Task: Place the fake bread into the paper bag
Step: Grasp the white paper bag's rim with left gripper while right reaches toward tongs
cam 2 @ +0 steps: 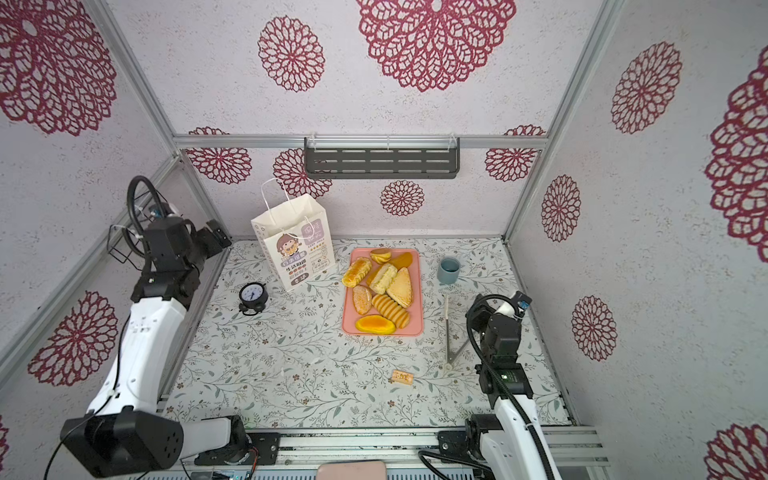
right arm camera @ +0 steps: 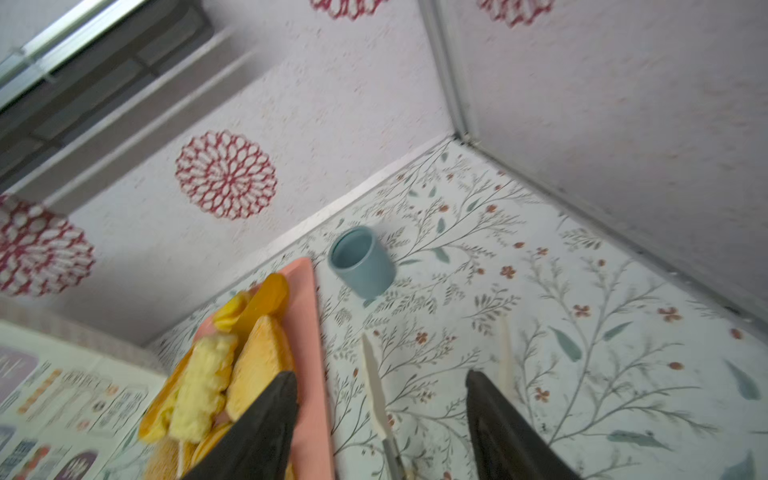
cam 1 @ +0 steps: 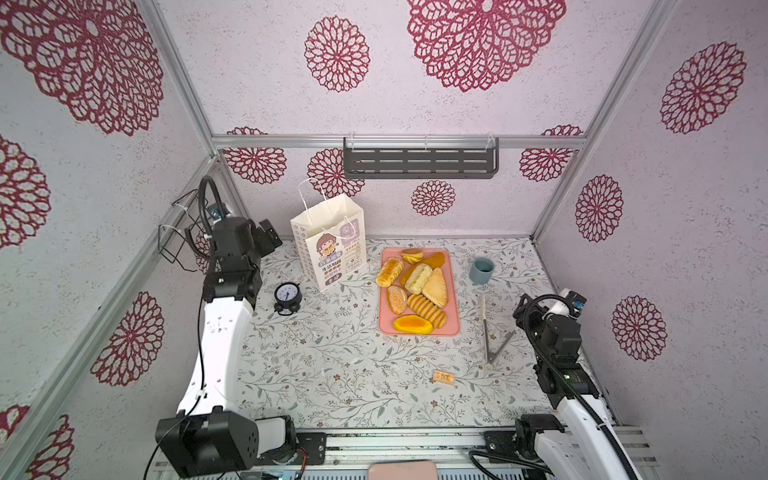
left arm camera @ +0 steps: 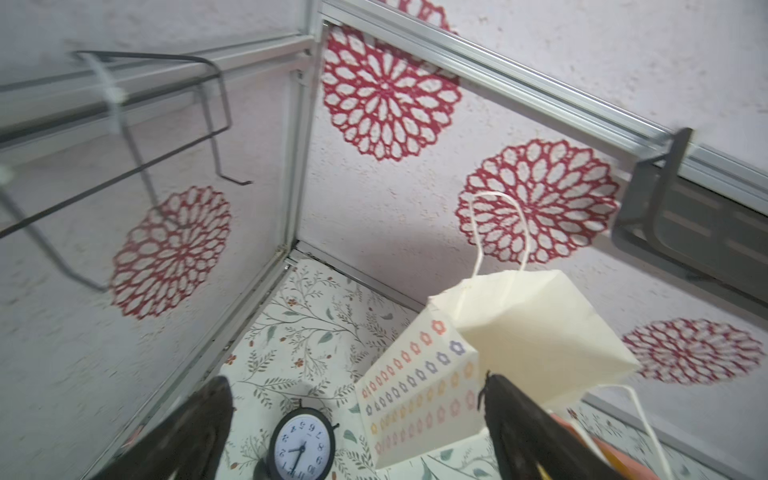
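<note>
Right wrist view showing right pincer gaping, hanging over tongs lying on bench. Left pincer also gaping, facing upright paper bag. Fake bread sitting on pink tray beside bag. Probably going for the fake bread on the tray.

Above the paper bag the way seems open; cup and tongs stand beside the tray.

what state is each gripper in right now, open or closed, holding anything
left gripper: open, holding nothing
right gripper: open, holding nothing
</note>
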